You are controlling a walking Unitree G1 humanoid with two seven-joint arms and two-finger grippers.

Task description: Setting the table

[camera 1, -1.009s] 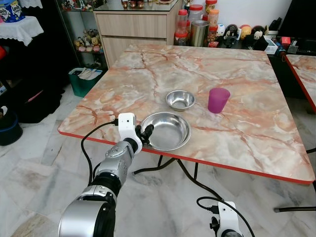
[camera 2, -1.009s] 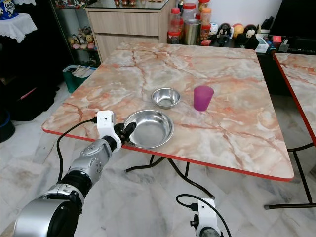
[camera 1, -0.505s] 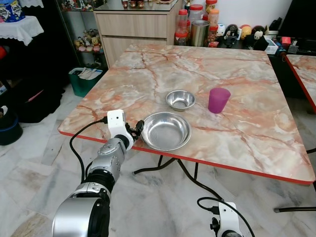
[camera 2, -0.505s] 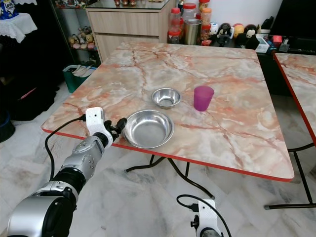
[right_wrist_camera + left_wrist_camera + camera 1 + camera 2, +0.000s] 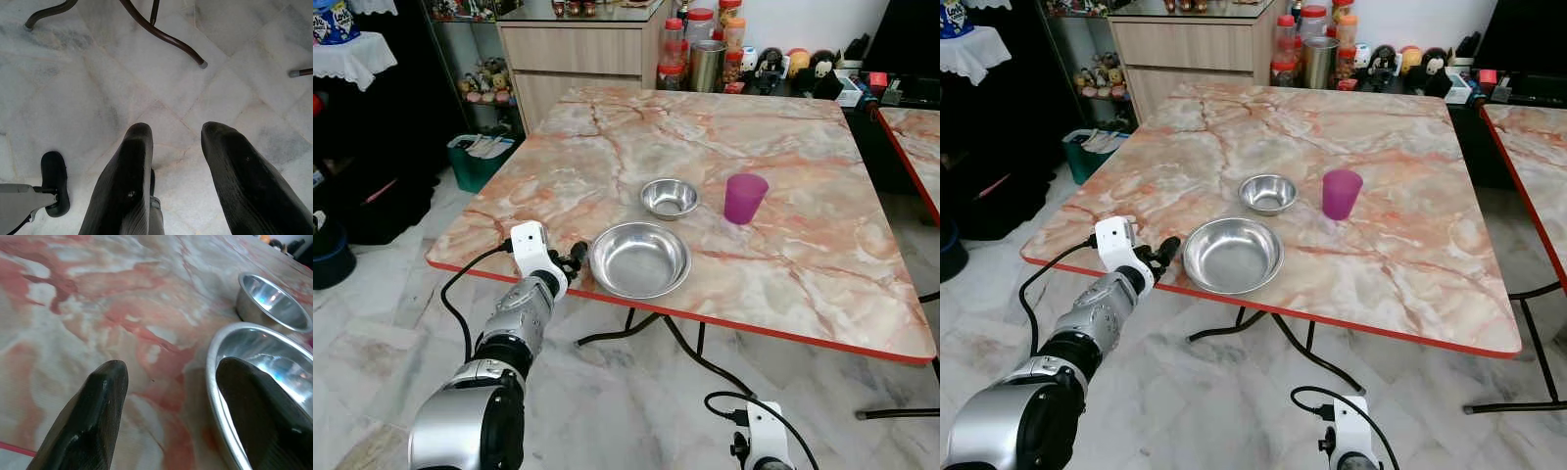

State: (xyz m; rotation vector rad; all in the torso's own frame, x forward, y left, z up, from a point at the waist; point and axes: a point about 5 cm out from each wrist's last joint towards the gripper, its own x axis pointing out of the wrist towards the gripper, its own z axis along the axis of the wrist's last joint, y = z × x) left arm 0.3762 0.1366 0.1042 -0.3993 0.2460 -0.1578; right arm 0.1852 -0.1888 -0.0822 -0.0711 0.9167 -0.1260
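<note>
Marble-pattern bench (image 5: 783, 147) with red edge, on tiled floor (image 5: 372, 372). Large steel bowl (image 5: 640, 259) near front edge of bench; small steel bowl (image 5: 669, 197) just behind it, apart. Purple cup (image 5: 745, 198) beside small bowl, toward robot's right. Left gripper (image 5: 574, 262) low over bench at front edge, just left of large bowl's rim, fingers (image 5: 98, 411) spread, nothing between them. Right gripper (image 5: 171, 171) hangs idle over floor, fingers apart, empty.

Our silver left arm (image 5: 499, 362) ends in a white wrist block, black cable looped alongside, and blunt black fingers (image 5: 93, 421).
</note>
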